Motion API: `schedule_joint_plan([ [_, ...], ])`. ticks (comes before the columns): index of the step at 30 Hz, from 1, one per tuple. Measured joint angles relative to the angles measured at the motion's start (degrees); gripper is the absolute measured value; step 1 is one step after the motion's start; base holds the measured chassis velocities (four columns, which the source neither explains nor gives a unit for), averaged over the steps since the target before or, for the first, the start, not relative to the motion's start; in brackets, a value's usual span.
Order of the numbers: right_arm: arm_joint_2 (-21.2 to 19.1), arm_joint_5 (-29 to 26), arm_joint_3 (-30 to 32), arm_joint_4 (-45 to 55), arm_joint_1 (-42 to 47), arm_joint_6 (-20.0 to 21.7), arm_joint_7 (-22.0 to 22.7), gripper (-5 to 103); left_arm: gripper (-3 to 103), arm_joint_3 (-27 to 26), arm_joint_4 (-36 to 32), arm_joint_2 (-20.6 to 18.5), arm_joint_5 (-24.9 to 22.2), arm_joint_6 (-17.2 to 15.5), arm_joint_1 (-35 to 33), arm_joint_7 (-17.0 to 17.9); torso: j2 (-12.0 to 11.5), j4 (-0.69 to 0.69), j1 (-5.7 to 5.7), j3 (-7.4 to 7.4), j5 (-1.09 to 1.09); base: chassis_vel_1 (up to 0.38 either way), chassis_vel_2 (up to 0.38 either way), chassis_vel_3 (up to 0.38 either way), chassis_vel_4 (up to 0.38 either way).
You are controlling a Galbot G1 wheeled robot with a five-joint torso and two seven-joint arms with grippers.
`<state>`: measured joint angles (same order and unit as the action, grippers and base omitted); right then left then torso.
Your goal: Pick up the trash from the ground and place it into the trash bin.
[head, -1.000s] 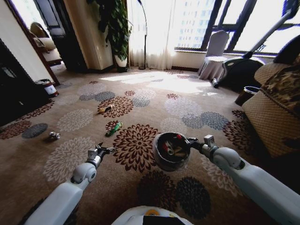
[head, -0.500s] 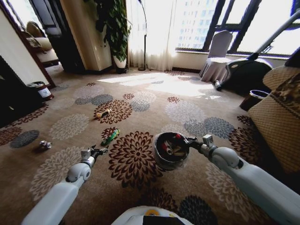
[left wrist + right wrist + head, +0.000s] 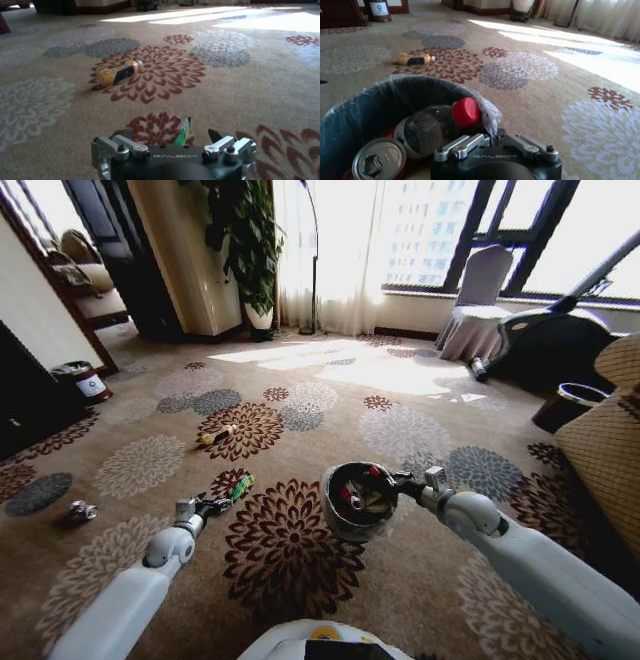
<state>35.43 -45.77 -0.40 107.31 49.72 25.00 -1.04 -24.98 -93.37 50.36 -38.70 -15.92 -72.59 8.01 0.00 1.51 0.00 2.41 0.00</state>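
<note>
green packet (image 3: 183, 132): lower end hidden behind the left gripper (image 3: 172, 137)
trash bin (image 3: 365, 108): cut off by picture's edge

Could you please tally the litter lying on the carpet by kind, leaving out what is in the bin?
Green flat packet, by the open left claw: 1
Yellow plastic bottle: 1
Small crushed silver can: 1
Total: 3
Left out: dark round bag-lined bin in the right claw.

It looks like a hotel room or lounge; a soft carpet (image 3: 300, 430) with big flowers covers the floor; tall windows (image 3: 450, 230) have white curtains (image 3: 335, 250); a covered chair (image 3: 478, 305) and a big plant (image 3: 245, 240) stand nearby.
</note>
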Motion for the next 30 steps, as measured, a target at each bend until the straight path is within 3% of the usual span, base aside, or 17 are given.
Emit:
schedule_joint_plan([
  [10, 0.36, 0.34, -0.35, 0.14, 0.39, 0.63, 0.01, 2, 100, 2.55, 3.93, 0.62, 1.44, 0.26, 0.92, -0.37, -0.01, 0.03, 0.0, 0.02, 0.0, -0.084, 0.197, 0.201, -0.088],
  [18, -0.33, 1.73, -0.35, 0.88, 1.63, 0.38, -0.04, 2, 100, 5.59, 13.1, 0.46, 4.09, 1.58, 5.43, -7.5, 0.0, 0.0, -0.01, -0.01, 0.0, -0.003, 0.008, -0.002, -0.002],
  [22, -0.62, 3.58, -0.44, 0.93, 2.55, -0.52, -0.02, 2, 100, 8.48, 21.27, 0.66, 6.44, 3.23, 11.63, -14.11, 0.0, -0.01, 0.0, 0.01, 0.0, 0.0, 0.0, 0.0, 0.0],
  [30, -1.18, 3.45, -0.07, 1.2, 3.6, -1.11, -0.02, 2, 100, 14.4, 28.6, 2.7, 8.13, 4.17, 18.55, -17.81, 0.0, 0.0, 0.0, 0.01, -0.01, 0.0, 0.0, 0.0, 0.0],
])
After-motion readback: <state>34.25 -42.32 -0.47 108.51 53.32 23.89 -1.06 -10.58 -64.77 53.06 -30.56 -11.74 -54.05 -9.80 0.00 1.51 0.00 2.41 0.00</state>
